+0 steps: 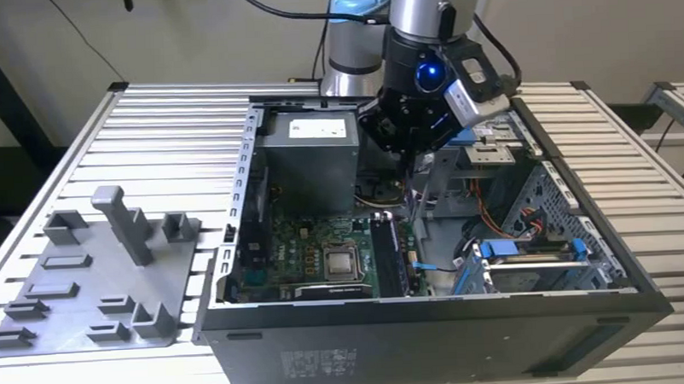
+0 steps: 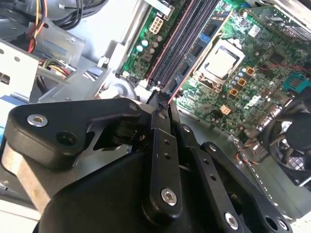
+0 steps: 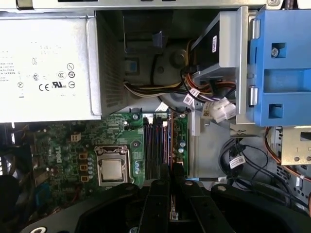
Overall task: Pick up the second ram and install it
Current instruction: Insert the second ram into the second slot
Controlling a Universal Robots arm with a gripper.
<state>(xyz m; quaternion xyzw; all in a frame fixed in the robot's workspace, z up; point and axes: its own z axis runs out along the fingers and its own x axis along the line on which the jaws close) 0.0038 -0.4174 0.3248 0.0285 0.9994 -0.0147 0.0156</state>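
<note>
Gripper [image 1: 415, 174] inside open PC case [image 1: 438, 325], above RAM slots [image 3: 154, 145] of green motherboard [image 1: 310, 253]. Fingers [image 2: 160, 145] pressed together, pinching second ram [image 1: 418, 208] by its top edge. Stick held upright, hanging straight below claw, lower edge down at slot area just to exterior view's right of CPU socket [image 1: 341, 262]. Seated or not: cannot tell. In second wrist view, thin edge of stick [image 2: 164, 100] pokes out past fingertips, lined up w/ dark slot rows [image 2: 177, 43]. In first wrist view, stick edge [image 3: 169, 167] runs between finger bars toward slots. Power supply [image 1: 307, 155] at rear of case, just beside claw. Blue drive bracket [image 1: 515, 250] on exterior view's right. Grey plastic tray [image 1: 72, 287] w/ upright posts on slatted table [image 1: 158, 139], outside case, well apart from claw.
</note>
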